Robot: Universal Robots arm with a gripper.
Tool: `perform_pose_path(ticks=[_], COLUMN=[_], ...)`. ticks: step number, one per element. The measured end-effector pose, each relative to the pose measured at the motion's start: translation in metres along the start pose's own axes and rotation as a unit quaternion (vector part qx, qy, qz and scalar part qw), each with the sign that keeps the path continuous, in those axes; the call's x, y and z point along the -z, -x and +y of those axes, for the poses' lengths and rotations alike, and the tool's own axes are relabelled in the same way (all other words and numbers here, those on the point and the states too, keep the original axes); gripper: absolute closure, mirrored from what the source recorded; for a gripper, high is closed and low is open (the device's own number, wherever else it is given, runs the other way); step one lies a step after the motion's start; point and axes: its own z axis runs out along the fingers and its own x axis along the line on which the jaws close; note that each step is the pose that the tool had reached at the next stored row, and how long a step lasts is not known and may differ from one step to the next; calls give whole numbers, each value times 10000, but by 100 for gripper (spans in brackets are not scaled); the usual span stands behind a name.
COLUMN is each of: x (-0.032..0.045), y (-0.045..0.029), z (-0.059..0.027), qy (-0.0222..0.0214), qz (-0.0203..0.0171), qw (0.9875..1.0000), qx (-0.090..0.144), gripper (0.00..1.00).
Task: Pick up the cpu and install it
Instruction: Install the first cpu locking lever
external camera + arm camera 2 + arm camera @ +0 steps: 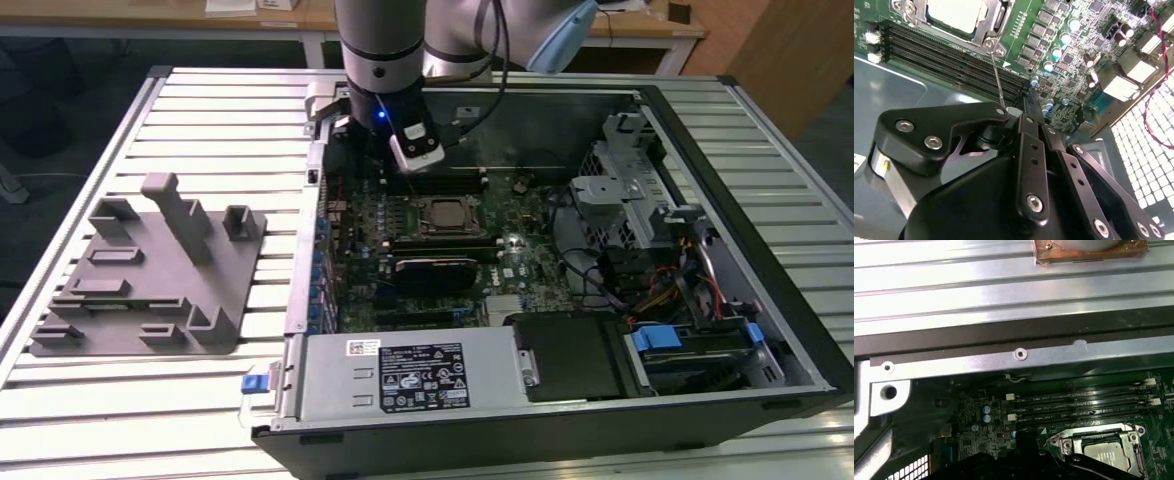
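**A:** Where's your cpu (445, 215) right now?

**B:** It's sitting flat in the socket (1069, 445) on the board, silver top up. You can spot it in both wrist views too.

**A:** And your gripper (1026, 102)?

**B:** It's hanging low inside the case (534, 440), just beside the socket, over the slots (954, 55). The fingers look pinched together, and they're not on the cpu. The thin lever (997, 77) runs right up to the tips. Honestly can't tell if you've got it clamped or it's just touching.

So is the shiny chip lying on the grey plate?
No, the cpu sits on the green board inside the case, away from the grey plate.
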Motion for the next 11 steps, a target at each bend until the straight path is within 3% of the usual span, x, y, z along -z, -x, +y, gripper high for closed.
perform_pose_path(ticks=[11], x=[45], y=[0], z=[10], qy=[16], qz=[2], qw=[10000], qx=[0], gripper=[89])
